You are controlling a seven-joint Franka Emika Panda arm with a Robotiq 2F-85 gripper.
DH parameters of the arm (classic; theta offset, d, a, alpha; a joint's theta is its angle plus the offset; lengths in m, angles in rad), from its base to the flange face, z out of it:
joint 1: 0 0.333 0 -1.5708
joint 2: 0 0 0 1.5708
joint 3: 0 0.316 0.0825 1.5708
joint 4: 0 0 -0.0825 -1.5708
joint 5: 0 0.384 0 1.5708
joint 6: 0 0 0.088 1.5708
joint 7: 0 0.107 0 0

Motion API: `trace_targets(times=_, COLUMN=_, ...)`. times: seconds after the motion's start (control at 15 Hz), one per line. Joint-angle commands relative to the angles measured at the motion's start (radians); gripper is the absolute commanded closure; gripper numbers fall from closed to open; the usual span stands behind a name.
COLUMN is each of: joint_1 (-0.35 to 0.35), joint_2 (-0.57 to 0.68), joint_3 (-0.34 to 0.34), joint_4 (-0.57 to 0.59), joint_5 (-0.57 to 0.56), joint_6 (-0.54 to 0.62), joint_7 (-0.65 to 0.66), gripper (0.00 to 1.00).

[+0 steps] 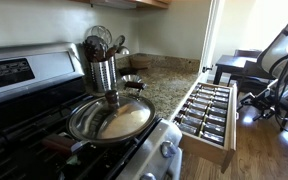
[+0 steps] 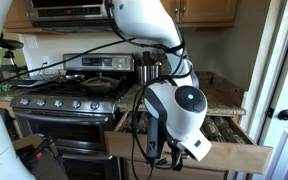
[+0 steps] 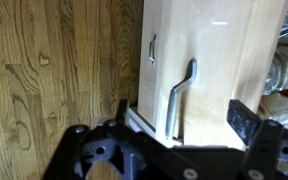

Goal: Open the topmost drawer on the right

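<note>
Light-wood-front topmost drawer (image 1: 231,125) | right of stove (image 1: 14,70), pulled well out, jar rows (image 1: 206,108) showing | gripper (image 2: 174,150) near its front, spread wide, holding nothing | I judge pull abt done; next: back off clear.

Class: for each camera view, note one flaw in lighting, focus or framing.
In an exterior view, glare washes the pan; in an exterior view, the near arm hides part of the topmost drawer; in the wrist view, the gripper is dark and soft.
</note>
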Motion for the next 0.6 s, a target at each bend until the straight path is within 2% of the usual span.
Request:
trace_targets(times=0.0, joint_1=0.101, joint_2=-0.142, joint_3=-0.103, joint_4=-0.081, joint_5=-0.155, joint_6=-0.084, joint_7=0.190, gripper=0.00)
trace_targets(times=0.13, joint_1=0.122, joint_2=-0.181, joint_3=-0.125, joint_4=-0.073, joint_5=-0.229, joint_6=-0.106, joint_7=0.284, gripper=0.00)
trace_targets(times=0.33, joint_1=0.149, joint_2=-0.192, joint_3=-0.106, joint_4=-0.031, joint_5=-0.209, joint_6=-0.057, joint_7=0.370, gripper=0.00)
trace_targets(times=0.53, joint_1=0.197, joint_2=-0.137, joint_3=-0.100, joint_4=0.033, joint_5=-0.236, joint_6=-0.012, joint_7=0.511, gripper=0.00)
